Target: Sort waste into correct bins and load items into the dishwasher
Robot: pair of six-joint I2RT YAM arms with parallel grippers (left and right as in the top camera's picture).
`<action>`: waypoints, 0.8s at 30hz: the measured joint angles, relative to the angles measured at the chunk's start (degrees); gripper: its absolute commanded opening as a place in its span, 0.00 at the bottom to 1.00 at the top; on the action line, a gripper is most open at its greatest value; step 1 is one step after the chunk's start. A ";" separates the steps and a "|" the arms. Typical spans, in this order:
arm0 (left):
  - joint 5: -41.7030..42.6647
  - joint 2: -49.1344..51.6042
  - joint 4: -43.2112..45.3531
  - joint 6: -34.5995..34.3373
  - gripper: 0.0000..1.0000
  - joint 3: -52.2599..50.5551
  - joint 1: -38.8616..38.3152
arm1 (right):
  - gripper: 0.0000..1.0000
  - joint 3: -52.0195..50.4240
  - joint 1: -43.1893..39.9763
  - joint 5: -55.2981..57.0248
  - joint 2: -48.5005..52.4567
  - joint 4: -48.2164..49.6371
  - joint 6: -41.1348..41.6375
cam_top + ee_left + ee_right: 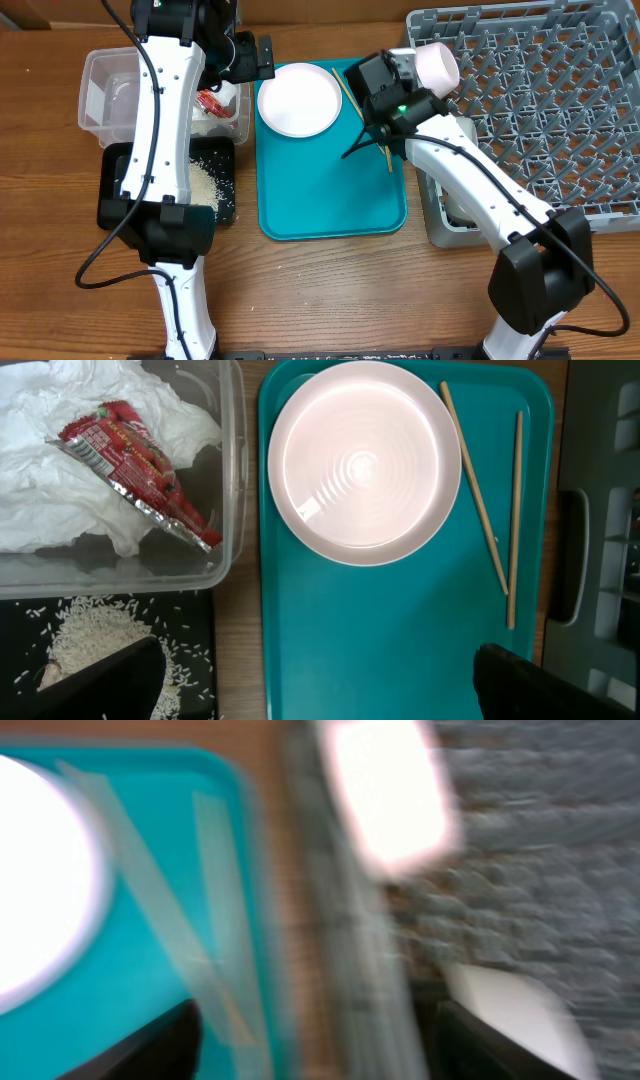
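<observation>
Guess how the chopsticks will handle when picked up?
Probably stiff and light: the chopsticks are thin, straight wood. Lying flat on the smooth tray, they may slide or roll when nudged. Their ends nearly meet, so grabbing one could shift the other.

Brown wooden table (330,290), grain running sideways; bright, even light

"What sort of place is this?"

"A robot test bench rather than a real kitchen. Two white-and-black robot arms (160,130) with trailing cables work over a plain wooden table (330,290)."

"Then why think of a kitchen at all?"

"The props: a grey dish rack (540,110), a white plate (299,99) on a teal tray (330,190), and a clear tub (100,100) of rubbish."
</observation>
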 measured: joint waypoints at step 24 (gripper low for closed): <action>0.00 0.00 -0.04 0.00 1.00 0.00 0.00 | 0.43 -4.11 -0.17 -25.99 16.28 29.49 26.62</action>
